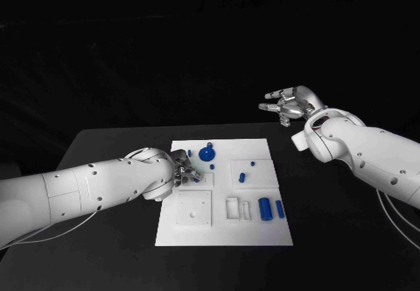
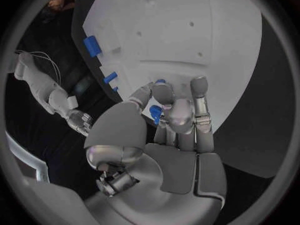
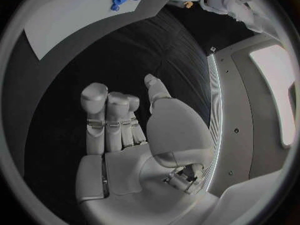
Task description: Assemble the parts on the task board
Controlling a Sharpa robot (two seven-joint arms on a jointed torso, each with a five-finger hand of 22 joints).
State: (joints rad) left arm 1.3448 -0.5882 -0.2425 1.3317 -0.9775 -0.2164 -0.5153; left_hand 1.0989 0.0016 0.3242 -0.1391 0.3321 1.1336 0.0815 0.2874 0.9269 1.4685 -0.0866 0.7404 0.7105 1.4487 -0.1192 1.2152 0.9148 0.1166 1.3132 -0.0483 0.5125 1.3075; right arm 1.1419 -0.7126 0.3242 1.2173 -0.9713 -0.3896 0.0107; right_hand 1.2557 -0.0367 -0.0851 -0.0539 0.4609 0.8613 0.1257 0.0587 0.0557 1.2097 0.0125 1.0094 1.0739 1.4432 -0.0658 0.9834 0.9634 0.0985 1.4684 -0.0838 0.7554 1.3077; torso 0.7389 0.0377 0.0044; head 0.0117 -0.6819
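the left hand [image 1: 182, 171] sits low over the left side of the white board [image 1: 263, 233], fingers curled around a small blue part [image 2: 155, 112] pinched at their tips, as the left wrist view shows. this looks like the placing step: the part is carried near the square recess [image 1: 208, 178] just beside the hand, and the next move likely calls for lining it up and lowering it straight. other blue pieces lie on the board: a round one [image 1: 207, 153] near the far edge, two cylinders [image 1: 265, 210] toward the near right. the right hand [image 1: 289, 107] hangs well off the board past the table's far edge, fingers loosely apart, holding nothing, leaving the board's right side free.
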